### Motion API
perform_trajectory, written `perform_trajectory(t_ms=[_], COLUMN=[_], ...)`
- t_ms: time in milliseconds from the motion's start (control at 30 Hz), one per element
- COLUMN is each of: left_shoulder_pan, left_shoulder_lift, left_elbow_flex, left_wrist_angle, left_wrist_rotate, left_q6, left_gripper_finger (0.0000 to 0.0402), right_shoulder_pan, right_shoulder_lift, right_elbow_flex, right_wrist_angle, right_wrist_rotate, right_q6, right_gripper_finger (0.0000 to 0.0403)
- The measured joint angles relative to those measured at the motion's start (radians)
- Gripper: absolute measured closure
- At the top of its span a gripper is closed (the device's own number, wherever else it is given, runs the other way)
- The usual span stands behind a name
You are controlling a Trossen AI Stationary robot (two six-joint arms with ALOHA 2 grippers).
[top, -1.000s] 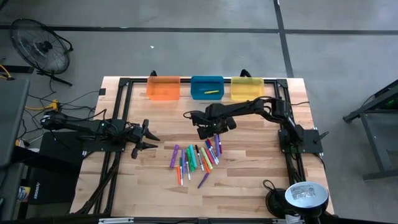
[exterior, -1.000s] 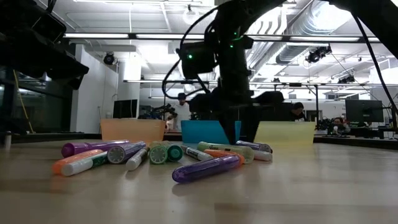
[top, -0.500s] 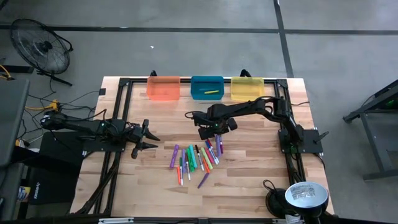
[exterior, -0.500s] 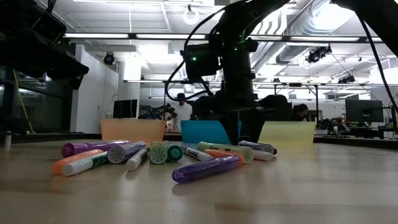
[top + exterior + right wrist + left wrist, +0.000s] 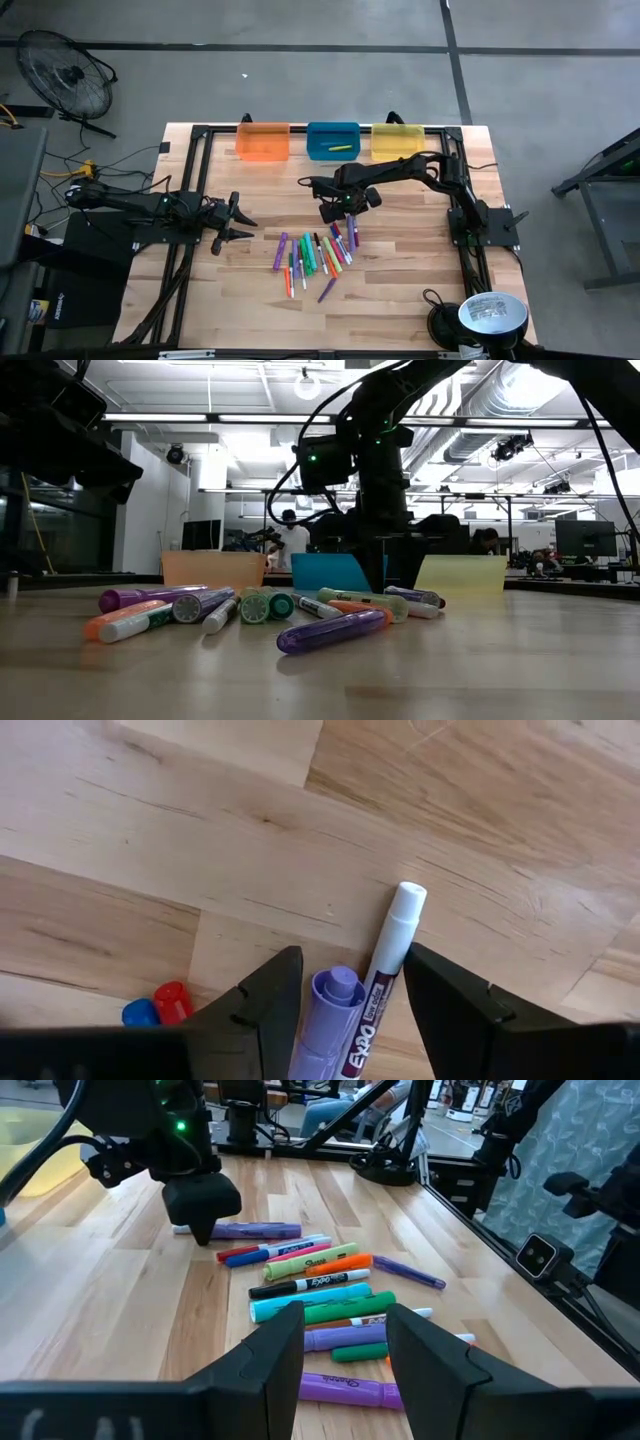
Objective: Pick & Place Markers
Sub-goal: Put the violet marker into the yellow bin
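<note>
where markers (image 5: 318,255) lie, right gripper (image 5: 343,211) open

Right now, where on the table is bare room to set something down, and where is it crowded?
Bare wood lies between the marker pile and the table's right frame rail, and in front of the pile. Crowded: the pile itself, where the right gripper hovers, and the back edge with the three bins.

My wooden table (image 5: 400,290) stands on a grey concrete floor (image 5: 300,90) crossed by dark seams. A black fan (image 5: 68,78) sits off one corner, cables trailing beside it. Across the tabletop I see an open hall: white ceiling with long strip lights (image 5: 200,417), silver ducts (image 5: 480,420), monitors (image 5: 583,538), and people seated at desks (image 5: 485,540).
</note>
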Motion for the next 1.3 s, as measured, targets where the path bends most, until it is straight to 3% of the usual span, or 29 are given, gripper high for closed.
perform_trajectory(t_ms=[1100, 1300], left_shoulder_pan=[0.000, 0.000], left_shoulder_lift=[0.000, 0.000], left_elbow_flex=[0.000, 0.000], left_wrist_angle=[0.000, 0.000], left_wrist_rotate=[0.000, 0.000], left_q6=[0.000, 0.000], left_gripper_finger=[0.0262, 0.0262], right_shoulder_pan=[-0.013, -0.015], right_shoulder_lift=[0.002, 0.002], right_elbow_flex=[-0.001, -0.002], right_wrist_angle=[0.003, -0.001], right_wrist_rotate=[0.051, 0.063], right_q6=[-0.078, -0.106], right_gripper_finger=[0.0377, 0.0382])
